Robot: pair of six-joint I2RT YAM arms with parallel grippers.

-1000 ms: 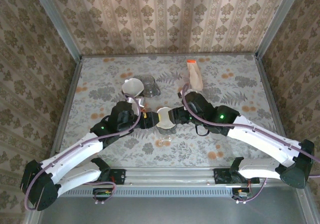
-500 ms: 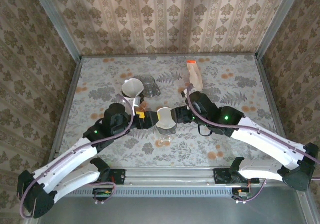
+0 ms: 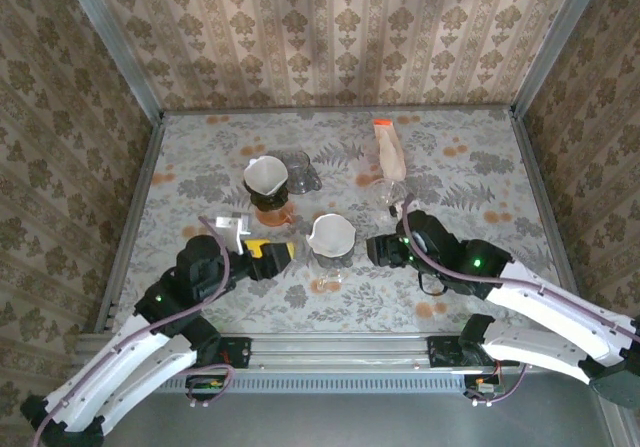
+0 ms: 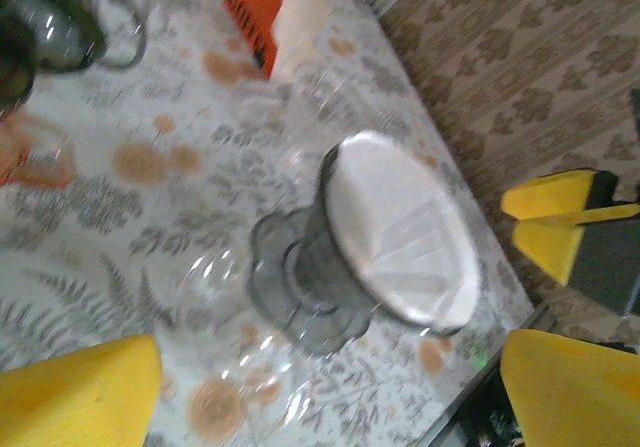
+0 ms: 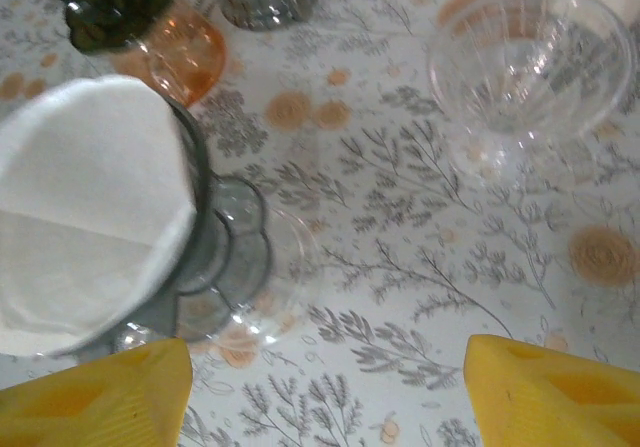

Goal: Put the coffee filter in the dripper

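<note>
A white coffee filter point(image 3: 331, 232) sits open inside the grey dripper point(image 3: 330, 255), which stands on a clear glass base mid-table. My left gripper point(image 3: 280, 258) is open just left of it, apart from it. My right gripper point(image 3: 376, 250) is open just to the right, also apart. In the left wrist view the filter point(image 4: 400, 229) lines the dripper point(image 4: 305, 272) ahead of my yellow fingertips point(image 4: 80, 392), with nothing between them. In the right wrist view the filter point(image 5: 80, 202) and dripper point(image 5: 205, 242) lie at the left, beyond my open fingers point(image 5: 560, 397).
A second dripper with a filter point(image 3: 265, 175) stands on an orange base at the back left, beside a dark glass point(image 3: 300, 170). A filter pack with an orange top point(image 3: 389, 152) lies further back. A clear glass dripper point(image 5: 520, 57) stands right of centre. Walls enclose the table.
Both grippers have pulled back from the dripper toward the near edge. The left gripper opened and let go. The dripper with its filter now stands alone.
</note>
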